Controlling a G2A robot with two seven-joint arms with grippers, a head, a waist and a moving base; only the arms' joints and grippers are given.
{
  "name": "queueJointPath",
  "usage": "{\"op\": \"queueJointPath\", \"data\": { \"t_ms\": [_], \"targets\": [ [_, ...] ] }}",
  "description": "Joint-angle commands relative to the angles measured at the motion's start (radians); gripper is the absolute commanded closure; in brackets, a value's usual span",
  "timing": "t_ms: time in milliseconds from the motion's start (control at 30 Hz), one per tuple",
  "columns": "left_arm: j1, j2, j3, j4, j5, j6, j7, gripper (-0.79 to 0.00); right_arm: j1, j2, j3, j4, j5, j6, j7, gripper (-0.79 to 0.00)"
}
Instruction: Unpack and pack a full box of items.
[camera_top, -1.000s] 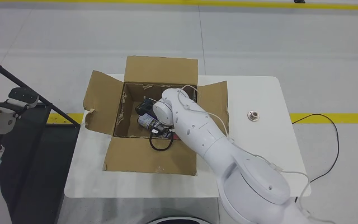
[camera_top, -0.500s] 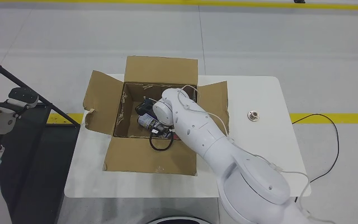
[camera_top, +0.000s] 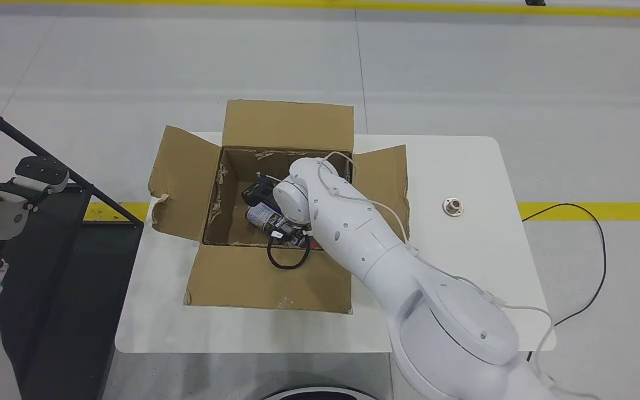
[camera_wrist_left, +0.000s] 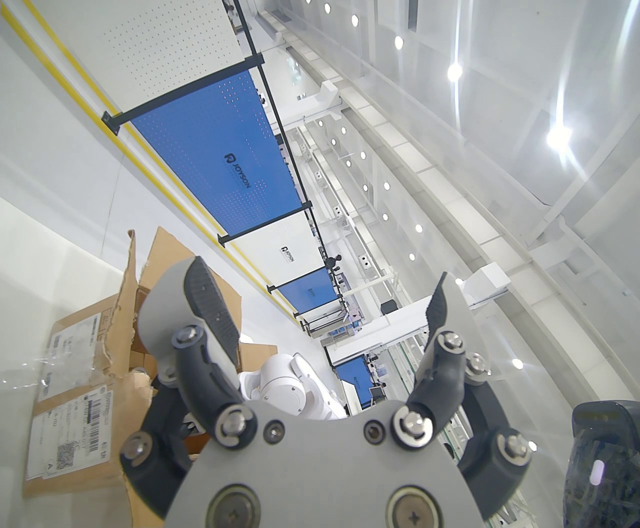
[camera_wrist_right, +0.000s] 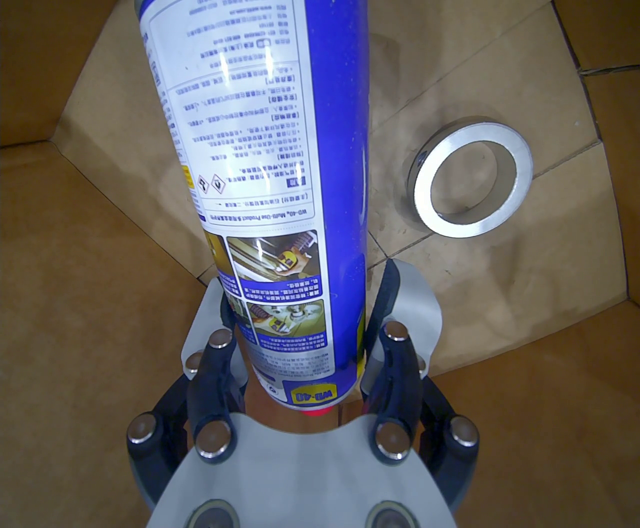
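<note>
Grey floor (camera_top: 100, 60), two yellow stripes (camera_top: 570, 210) across it. One white table (camera_top: 160, 300). One cardboard box (camera_top: 288, 125) on table's left half, four flaps open. Left gripper (camera_wrist_left: 321, 280) spread wide, empty, facing hall ceiling. Inside box: right gripper (camera_wrist_right: 305, 300) pinching one blue spray can (camera_wrist_right: 265, 125) near cap end. One metal ring (camera_wrist_right: 470, 182) flat on box floor, near can, not touching. One small round part (camera_top: 454, 207) on table right of box.

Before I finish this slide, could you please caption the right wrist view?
Right gripper holding a blue spray can inside the cardboard box, metal ring beside it.
</note>
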Motion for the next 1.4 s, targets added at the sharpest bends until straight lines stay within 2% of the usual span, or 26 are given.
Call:
{"op": "queueJointPath", "data": {
  "t_ms": [0, 367, 400, 433, 467, 500, 567, 900, 1100, 1367],
  "targets": [
    [0.000, 0.000, 0.000, 0.000, 0.000, 0.000, 0.000, -0.785, 0.000, 0.000, 0.000, 0.000, 0.000, 0.000, 0.000, -0.566],
    [0.000, 0.000, 0.000, 0.000, 0.000, 0.000, 0.000, -0.785, 0.000, 0.000, 0.000, 0.000, 0.000, 0.000, 0.000, -0.566],
    [0.038, -0.005, 0.036, 0.054, 0.020, -0.017, -0.002, -0.785, 0.000, 0.000, 0.000, 0.000, 0.000, 0.000, 0.000, -0.785],
    [0.106, -0.022, 0.134, 0.127, 0.071, -0.180, 0.032, -0.785, -0.003, 0.000, 0.000, -0.001, -0.002, 0.001, -0.007, -0.785],
    [0.133, -0.034, 0.192, 0.152, 0.104, -0.309, 0.085, -0.785, -0.011, 0.002, -0.003, -0.007, -0.013, 0.005, -0.027, -0.785],
    [0.146, -0.040, 0.228, 0.164, 0.128, -0.380, 0.117, -0.785, -0.013, 0.003, -0.003, -0.013, -0.022, 0.011, -0.041, -0.785],
    [0.154, -0.046, 0.261, 0.171, 0.157, -0.429, 0.159, -0.785, -0.016, 0.008, -0.001, -0.027, -0.035, 0.016, -0.058, -0.785],
    [0.156, -0.055, 0.295, 0.173, 0.176, -0.455, 0.226, -0.785, -0.033, 0.034, 0.019, -0.099, -0.078, 0.024, -0.044, -0.785],
    [0.162, -0.058, 0.273, 0.153, 0.205, -0.484, 0.265, -0.785, -0.047, 0.049, 0.035, -0.139, -0.089, -0.006, -0.022, -0.785],
    [0.190, -0.062, 0.222, 0.109, 0.219, -0.505, 0.290, -0.785, -0.076, 0.066, 0.054, -0.180, -0.111, 0.005, -0.017, -0.785]
  ]
}}
